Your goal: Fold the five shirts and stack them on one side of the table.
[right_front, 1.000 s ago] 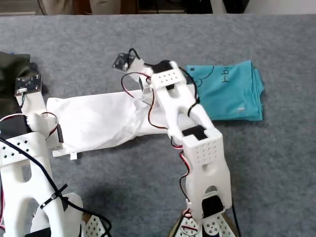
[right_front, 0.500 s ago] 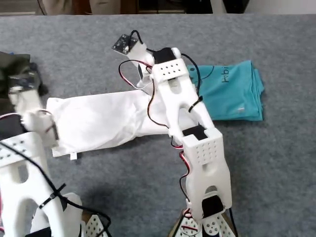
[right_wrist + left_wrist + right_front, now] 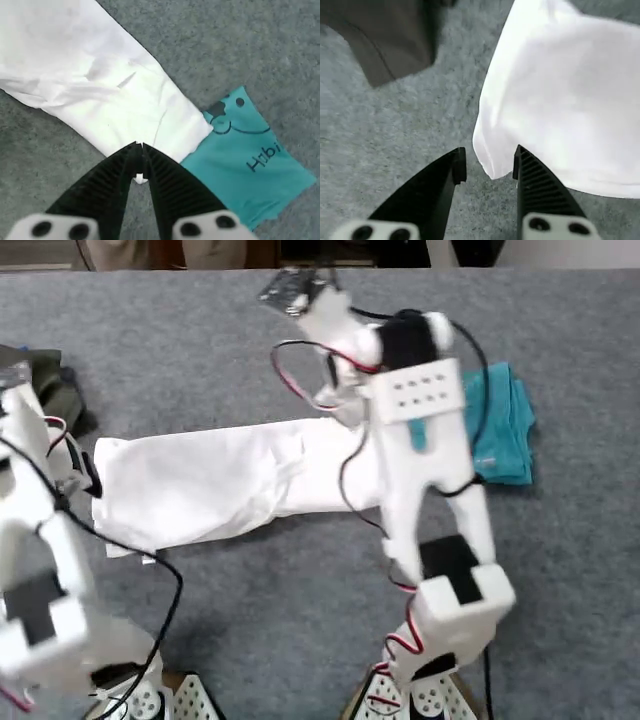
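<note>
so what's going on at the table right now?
Two arms are partway through folding shirts. A white shirt lies in a long strip on the grey table. The left gripper is open over one corner of it, near a dark shirt. The right gripper is shut, above the strip's other end, next to a folded teal shirt.

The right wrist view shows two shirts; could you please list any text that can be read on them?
Teal shirt: dark lettering beside a line drawing, slanted and incomplete, seems to read "Habi".
White shirt: no text visible.
</note>
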`<state>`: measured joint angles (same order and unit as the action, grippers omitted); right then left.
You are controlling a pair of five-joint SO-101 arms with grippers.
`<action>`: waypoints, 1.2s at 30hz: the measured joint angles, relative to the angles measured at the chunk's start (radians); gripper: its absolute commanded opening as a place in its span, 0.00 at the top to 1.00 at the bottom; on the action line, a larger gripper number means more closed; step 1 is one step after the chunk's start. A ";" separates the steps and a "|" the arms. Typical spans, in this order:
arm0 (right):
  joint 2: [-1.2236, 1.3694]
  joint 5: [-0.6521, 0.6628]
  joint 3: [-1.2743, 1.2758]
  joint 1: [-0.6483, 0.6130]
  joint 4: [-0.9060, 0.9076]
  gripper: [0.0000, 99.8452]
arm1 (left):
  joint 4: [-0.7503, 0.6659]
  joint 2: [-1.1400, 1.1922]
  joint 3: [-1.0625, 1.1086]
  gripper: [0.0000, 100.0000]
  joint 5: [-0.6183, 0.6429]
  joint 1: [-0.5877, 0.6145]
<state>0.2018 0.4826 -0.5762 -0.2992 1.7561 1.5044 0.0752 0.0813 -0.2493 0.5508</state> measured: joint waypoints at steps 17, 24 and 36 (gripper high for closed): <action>-0.661 0.150 0.885 0.124 -0.275 1.00 | 0.129 0.595 -0.471 0.79 -0.130 0.000; -0.758 0.150 0.976 0.124 -0.293 1.00 | 0.226 0.710 -0.525 0.86 -0.127 -0.055; -0.758 0.150 0.976 0.124 -0.293 1.00 | 0.244 0.752 -0.580 0.98 0.044 -0.132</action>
<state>-0.5562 0.6329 0.3997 -0.1749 1.4630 1.7484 0.8270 -0.4987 -0.2048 0.4189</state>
